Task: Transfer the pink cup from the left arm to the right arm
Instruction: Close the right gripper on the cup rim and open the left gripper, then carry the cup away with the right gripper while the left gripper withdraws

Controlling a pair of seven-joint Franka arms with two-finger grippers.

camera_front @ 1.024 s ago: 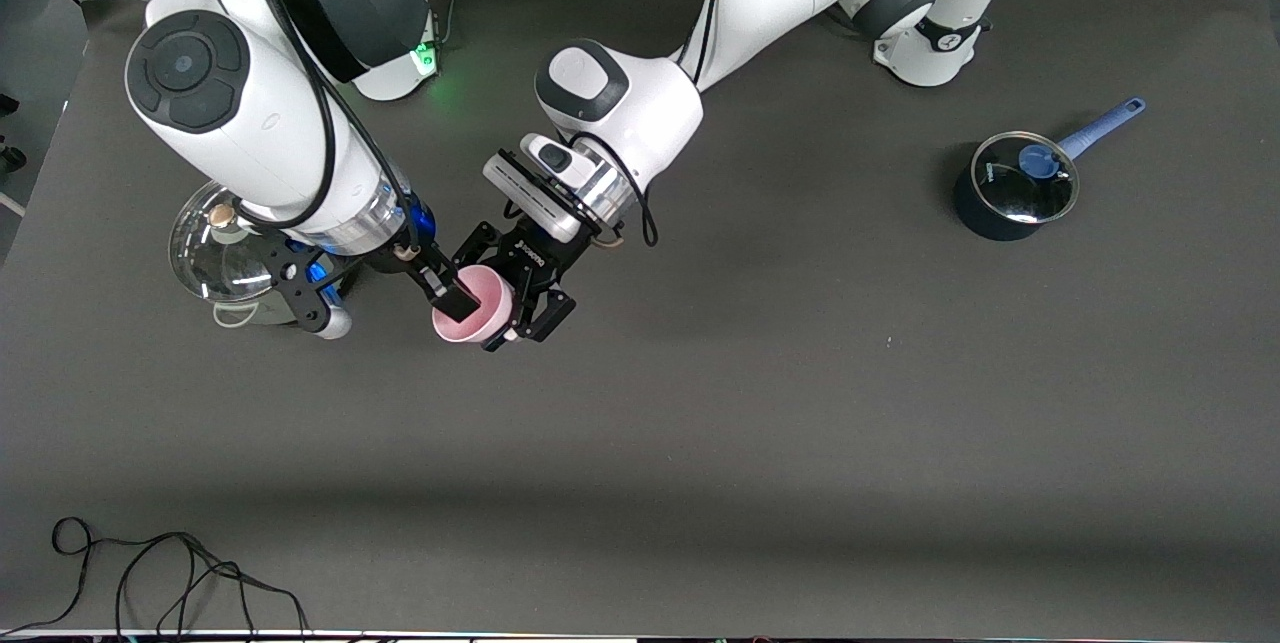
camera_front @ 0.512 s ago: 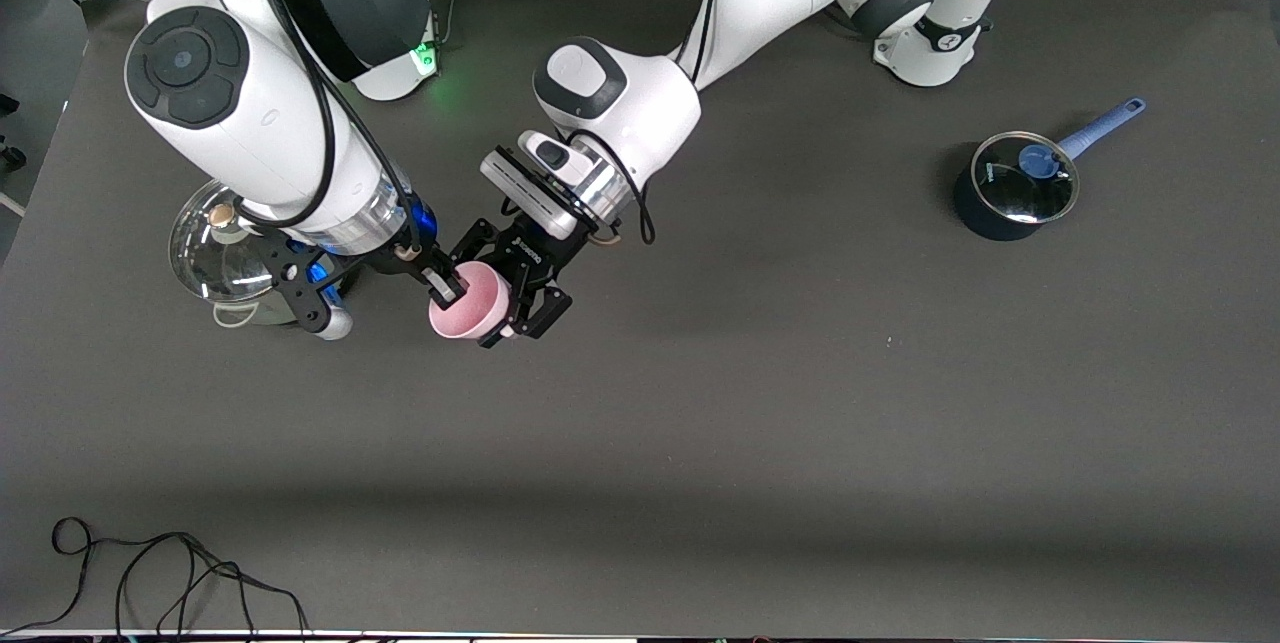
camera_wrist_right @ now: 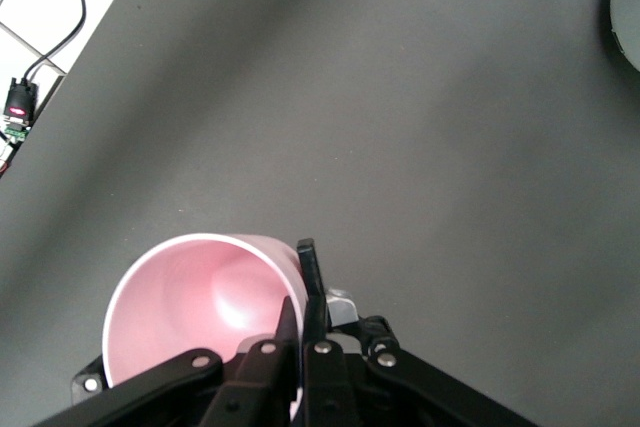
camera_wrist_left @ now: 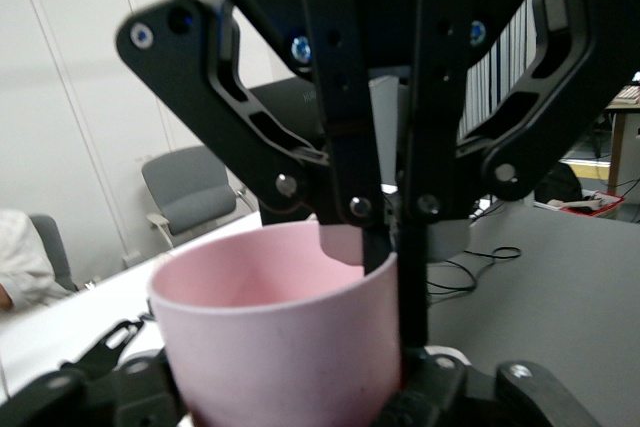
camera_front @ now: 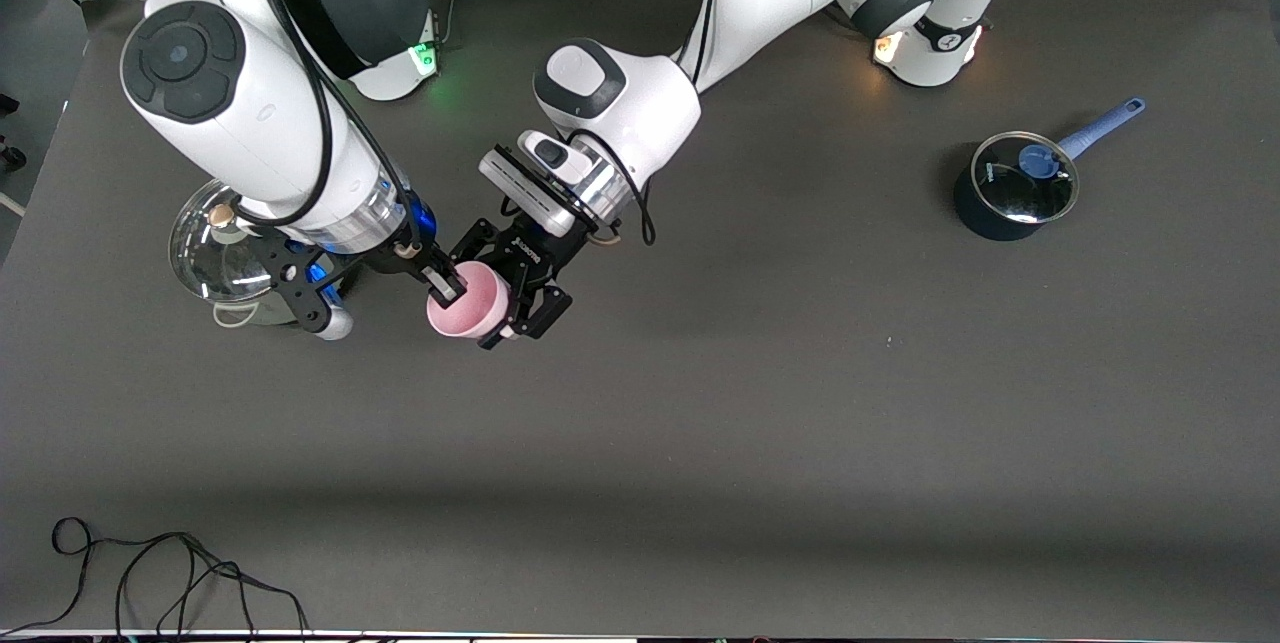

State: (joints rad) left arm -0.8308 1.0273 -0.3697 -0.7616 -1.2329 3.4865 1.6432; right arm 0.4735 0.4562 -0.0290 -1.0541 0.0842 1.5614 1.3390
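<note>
The pink cup (camera_front: 470,315) hangs in the air over the table's middle, toward the right arm's end, between both grippers. My left gripper (camera_front: 482,303) is opening round the cup's body, its fingers on both sides of it in the left wrist view (camera_wrist_left: 290,399). My right gripper (camera_front: 443,288) is shut on the cup's rim, one finger inside and one outside, as the right wrist view (camera_wrist_right: 303,297) shows. The cup's pink inside (camera_wrist_right: 190,297) faces the right wrist camera. In the left wrist view the cup (camera_wrist_left: 280,347) fills the lower part, and the right gripper (camera_wrist_left: 385,247) pinches its rim.
A pot with a glass lid (camera_front: 215,258) stands on the table under the right arm. A dark blue saucepan (camera_front: 1012,188) with a glass lid and blue handle stands toward the left arm's end. A black cable (camera_front: 150,573) lies at the table's front edge.
The right gripper's fingers, open at the cup's rim a second ago, have closed on the rim. The cup has hardly moved. The left gripper is letting go of it.
</note>
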